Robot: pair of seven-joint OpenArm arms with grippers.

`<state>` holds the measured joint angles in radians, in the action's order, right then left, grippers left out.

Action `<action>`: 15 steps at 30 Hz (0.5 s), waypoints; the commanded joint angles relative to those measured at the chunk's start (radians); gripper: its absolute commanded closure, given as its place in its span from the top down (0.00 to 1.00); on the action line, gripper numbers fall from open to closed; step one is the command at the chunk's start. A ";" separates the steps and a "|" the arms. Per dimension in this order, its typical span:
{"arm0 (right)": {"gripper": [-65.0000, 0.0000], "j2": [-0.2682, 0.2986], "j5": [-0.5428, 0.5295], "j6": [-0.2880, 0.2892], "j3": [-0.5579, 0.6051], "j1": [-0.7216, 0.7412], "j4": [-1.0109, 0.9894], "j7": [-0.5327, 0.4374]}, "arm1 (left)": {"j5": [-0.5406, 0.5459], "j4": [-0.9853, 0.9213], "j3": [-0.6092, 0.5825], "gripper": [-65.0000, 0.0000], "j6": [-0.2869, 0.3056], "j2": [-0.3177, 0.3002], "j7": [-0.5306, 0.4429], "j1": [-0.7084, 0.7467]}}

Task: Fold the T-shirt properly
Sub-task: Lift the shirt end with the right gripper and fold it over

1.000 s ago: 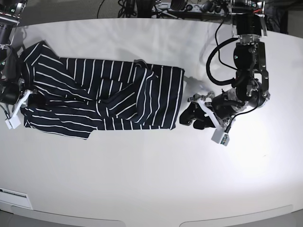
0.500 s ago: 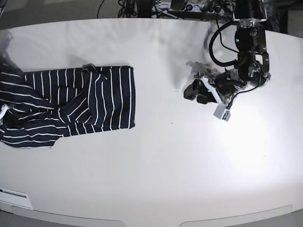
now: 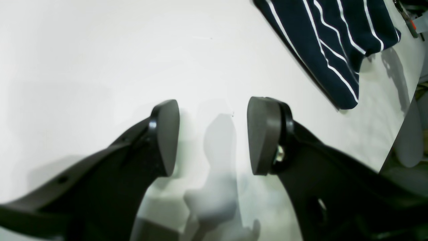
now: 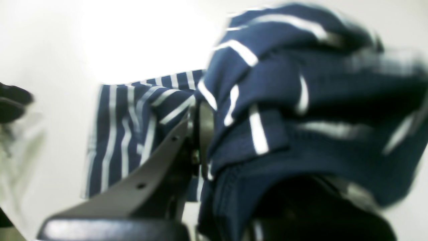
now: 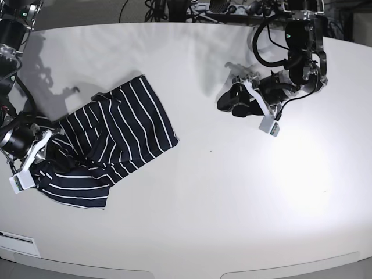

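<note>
Base view, L to R: we see the right gripper (image 5: 46, 141) clamped on the T-shirt (image 5: 110, 139), which lies bunched and slanted at the table's (image 5: 192, 203) left side; well apart, the left gripper (image 5: 231, 100) hovers w/ jaws parted, holding nothing.

The white, rounded tabletop (image 5: 209, 192) carries a single thing — the T-shirt (image 5: 110, 136), dark navy with thin white stripes, lying rumpled and slanted near the base view's left edge, one end bunched up off the surface — with bright glare on the bare right part.
</note>
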<state>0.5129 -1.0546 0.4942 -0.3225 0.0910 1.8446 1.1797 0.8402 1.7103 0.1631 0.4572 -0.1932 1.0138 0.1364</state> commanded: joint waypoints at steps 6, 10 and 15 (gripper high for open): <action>0.00 -0.097 -0.110 0.067 -0.009 0.020 0.013 -0.008 | 0.010 0.011 0.001 0.53 0.000 -0.006 -0.014 -0.001; 0.00 -0.126 -0.129 0.074 -0.009 0.020 0.013 0.001 | 0.010 0.011 0.001 0.53 0.000 -0.006 -0.015 -0.001; 0.00 -0.129 -0.311 0.142 -0.009 0.020 0.013 0.138 | 0.010 0.011 0.001 0.53 0.000 -0.006 -0.019 -0.001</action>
<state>0.3687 -1.3449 0.6323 -0.3241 0.0895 1.8439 1.3483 0.8471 1.7100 0.1631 0.4568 -0.1936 0.9993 0.1390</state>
